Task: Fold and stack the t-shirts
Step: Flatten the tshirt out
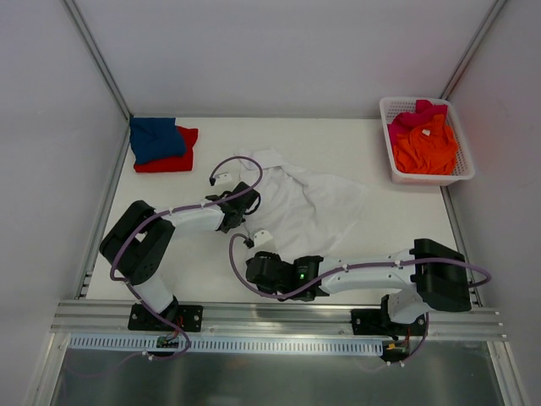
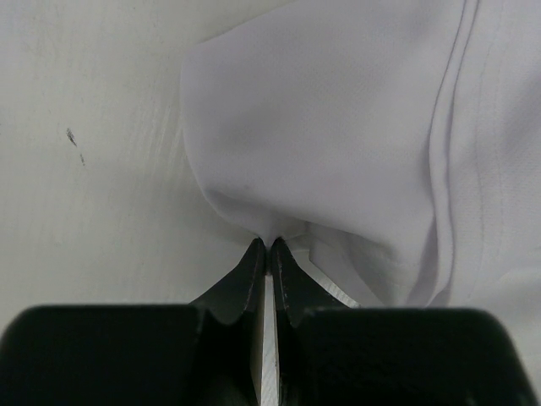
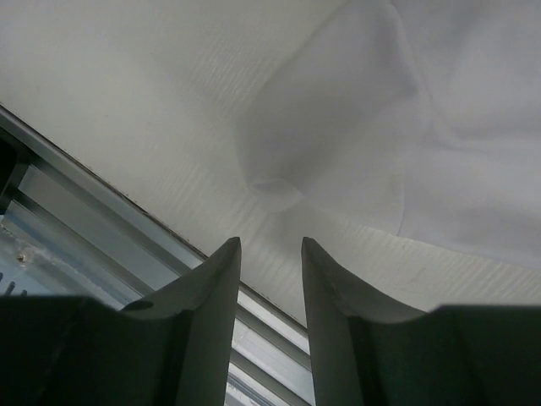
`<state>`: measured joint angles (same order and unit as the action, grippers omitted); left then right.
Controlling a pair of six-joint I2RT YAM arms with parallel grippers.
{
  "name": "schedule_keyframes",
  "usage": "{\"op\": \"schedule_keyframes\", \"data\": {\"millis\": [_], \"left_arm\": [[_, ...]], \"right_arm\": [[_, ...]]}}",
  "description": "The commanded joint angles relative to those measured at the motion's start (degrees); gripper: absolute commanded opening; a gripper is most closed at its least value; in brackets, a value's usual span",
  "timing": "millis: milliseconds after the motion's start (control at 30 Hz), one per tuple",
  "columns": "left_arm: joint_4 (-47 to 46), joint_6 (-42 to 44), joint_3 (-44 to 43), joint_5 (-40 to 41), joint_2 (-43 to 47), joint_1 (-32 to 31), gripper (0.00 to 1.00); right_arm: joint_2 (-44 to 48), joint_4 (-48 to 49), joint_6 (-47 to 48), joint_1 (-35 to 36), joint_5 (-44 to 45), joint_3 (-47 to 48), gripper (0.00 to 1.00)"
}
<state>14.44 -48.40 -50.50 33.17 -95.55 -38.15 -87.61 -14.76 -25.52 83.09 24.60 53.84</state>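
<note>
Nearest, the right gripper [image 3: 270, 245] hung over the table's [image 1: 397, 228] front edge, jaws apart and empty, just short of a corner of the white t-shirt [image 1: 313, 207]. The left gripper [image 2: 270, 245] pinched that shirt's edge; it lay crumpled mid-table. Far left, the blue t-shirt [image 1: 155, 138] sat on the red t-shirt [image 1: 182, 156] — far right, the orange t-shirt [image 1: 423, 148] and pink t-shirt [image 1: 423, 110] filled the basket [image 1: 431, 179].
</note>
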Motion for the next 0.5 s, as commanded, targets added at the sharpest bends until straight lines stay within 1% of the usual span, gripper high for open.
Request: {"op": "schedule_keyframes", "data": {"millis": [0, 233, 467], "left_arm": [[3.58, 0.85, 1.72, -0.38, 0.01, 0.53, 0.00], [3.58, 1.03, 1.02, -0.65, -0.43, 0.53, 0.00], [3.49, 1.38, 0.93, -0.74, 0.10, 0.53, 0.00]], "right_arm": [[-0.19, 0.17, 1.26, 0.41, 2.21, 2.76, 0.39], [-0.01, 1.58, -1.89, 3.04, 1.42, 1.44, 0.36], [-3.35, 3.25, -4.63, 6.91, 0.62, 2.67, 0.37]]}}
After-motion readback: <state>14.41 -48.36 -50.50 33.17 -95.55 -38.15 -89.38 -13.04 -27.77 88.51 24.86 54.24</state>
